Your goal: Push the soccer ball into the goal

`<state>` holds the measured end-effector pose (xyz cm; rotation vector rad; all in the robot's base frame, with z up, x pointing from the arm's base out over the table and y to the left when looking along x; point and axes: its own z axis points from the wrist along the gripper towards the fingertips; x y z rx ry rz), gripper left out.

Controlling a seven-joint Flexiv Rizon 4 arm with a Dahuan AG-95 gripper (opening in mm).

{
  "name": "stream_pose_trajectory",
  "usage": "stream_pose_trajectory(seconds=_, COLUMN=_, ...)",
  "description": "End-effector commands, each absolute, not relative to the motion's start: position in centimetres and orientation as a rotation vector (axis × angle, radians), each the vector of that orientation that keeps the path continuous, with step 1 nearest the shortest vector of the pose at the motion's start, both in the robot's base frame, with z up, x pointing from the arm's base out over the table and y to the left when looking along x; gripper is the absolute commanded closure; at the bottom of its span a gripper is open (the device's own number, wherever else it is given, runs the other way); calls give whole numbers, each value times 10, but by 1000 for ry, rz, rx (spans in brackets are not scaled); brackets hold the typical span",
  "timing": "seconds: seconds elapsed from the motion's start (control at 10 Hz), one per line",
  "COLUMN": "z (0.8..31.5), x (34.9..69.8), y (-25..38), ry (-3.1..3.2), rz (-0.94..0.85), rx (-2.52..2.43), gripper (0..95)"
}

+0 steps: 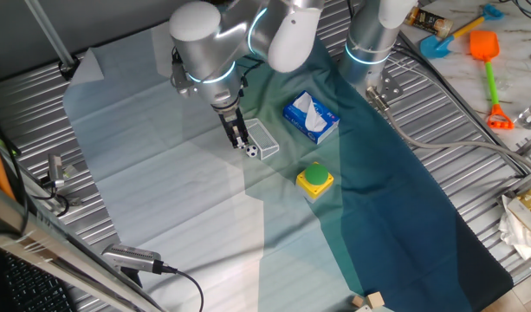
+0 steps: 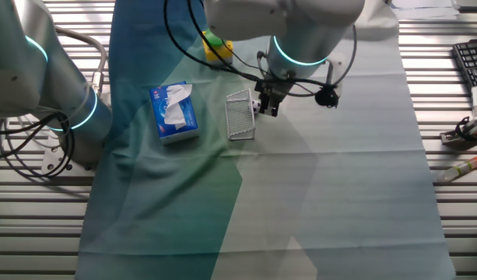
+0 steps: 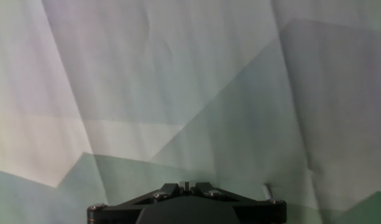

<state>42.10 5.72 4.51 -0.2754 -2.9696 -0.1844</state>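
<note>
The soccer ball [image 1: 249, 152] is a tiny white ball with black patches lying on the cloth, right against the near left corner of the goal [image 1: 265, 139]. I cannot tell whether it is inside the frame. The goal is a small white wire-mesh frame, also seen in the other fixed view [image 2: 240, 115]. My gripper [image 1: 241, 142] points down with its fingers together and holds nothing, its tips just behind the ball and beside the goal's left side. In the other fixed view the gripper [image 2: 266, 109] stands right of the goal and the ball is visible. The hand view shows only cloth beyond the gripper [image 3: 186, 185].
A blue-and-white tissue pack [image 1: 311, 118] lies just beyond the goal, and shows in the other fixed view [image 2: 174, 113]. A green button on a yellow base [image 1: 315, 178] sits in front of the goal to the right. A second arm's base [image 1: 369, 43] stands at the back.
</note>
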Motion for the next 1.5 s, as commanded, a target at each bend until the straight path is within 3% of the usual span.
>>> stream_pose_trajectory(seconds=0.1, z=50, x=413, y=50, ry=-2954, rz=-178, rx=-253, gripper=950)
stream_pose_trajectory(seconds=1.5, z=58, x=405, y=43, ry=-2940, rz=-143, rx=-161, gripper=950)
